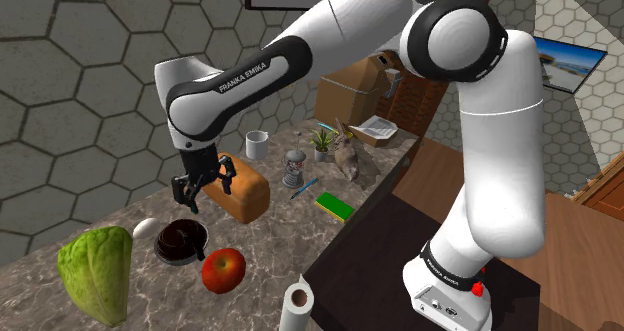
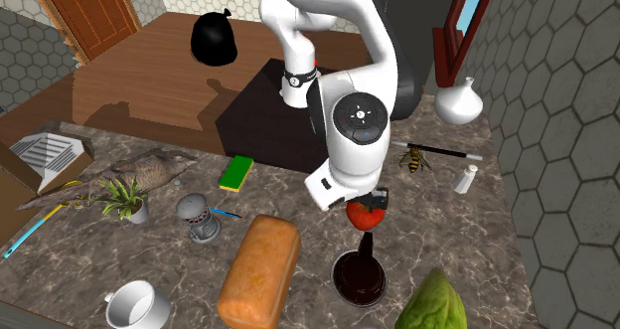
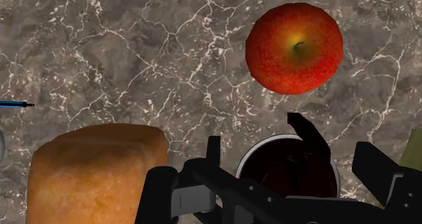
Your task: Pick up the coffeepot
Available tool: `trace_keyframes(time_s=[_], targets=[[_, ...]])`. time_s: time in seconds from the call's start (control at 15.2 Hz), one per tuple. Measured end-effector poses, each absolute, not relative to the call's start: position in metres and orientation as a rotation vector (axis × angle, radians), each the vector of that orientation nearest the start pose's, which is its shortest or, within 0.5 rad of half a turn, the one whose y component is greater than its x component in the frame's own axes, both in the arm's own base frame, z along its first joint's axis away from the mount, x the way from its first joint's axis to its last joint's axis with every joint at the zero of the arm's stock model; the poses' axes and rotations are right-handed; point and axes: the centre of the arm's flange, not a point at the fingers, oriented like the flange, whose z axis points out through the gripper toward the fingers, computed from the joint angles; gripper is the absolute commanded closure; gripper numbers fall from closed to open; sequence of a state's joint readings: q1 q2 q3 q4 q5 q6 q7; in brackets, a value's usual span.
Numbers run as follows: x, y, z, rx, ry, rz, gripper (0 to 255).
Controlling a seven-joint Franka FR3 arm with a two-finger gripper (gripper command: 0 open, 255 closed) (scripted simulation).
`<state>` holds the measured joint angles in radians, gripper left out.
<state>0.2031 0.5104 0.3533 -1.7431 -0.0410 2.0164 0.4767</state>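
Just below gripper (image 1: 205,193), seemingly untouched, sits coffeepot (image 1: 180,241).

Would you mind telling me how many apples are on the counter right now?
1: a red apple on the marble counter, right beside the dark coffeepot. The arm may hide others.

In the shoulder view, white "FRANKA EMIKA" runs along the forearm's dark band (image 1: 243,77); lettering on the base collar (image 1: 441,269), toward four o'clock, is unreadable.
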Motion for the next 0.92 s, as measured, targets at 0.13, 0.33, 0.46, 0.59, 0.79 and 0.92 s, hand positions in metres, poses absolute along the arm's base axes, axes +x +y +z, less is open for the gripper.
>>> trace_keyframes(time_s=[0.13, 0.33, 0.46, 0.59, 0.79, 0.92], targets=[[0.564, 0.335, 0.265, -3.097, -0.112, 0.4, 0], [0.583, 0.357, 0.235, -3.098, -0.098, 0.423, 0], [0.598, 0.368, 0.215, -3.099, -0.09, 0.439, 0], [0.607, 0.379, 0.199, -3.099, -0.084, 0.45, 0], [0.609, 0.383, 0.181, -3.1, -0.082, 0.453, 0], [0.609, 0.383, 0.17, -3.1, -0.081, 0.453, 0]])
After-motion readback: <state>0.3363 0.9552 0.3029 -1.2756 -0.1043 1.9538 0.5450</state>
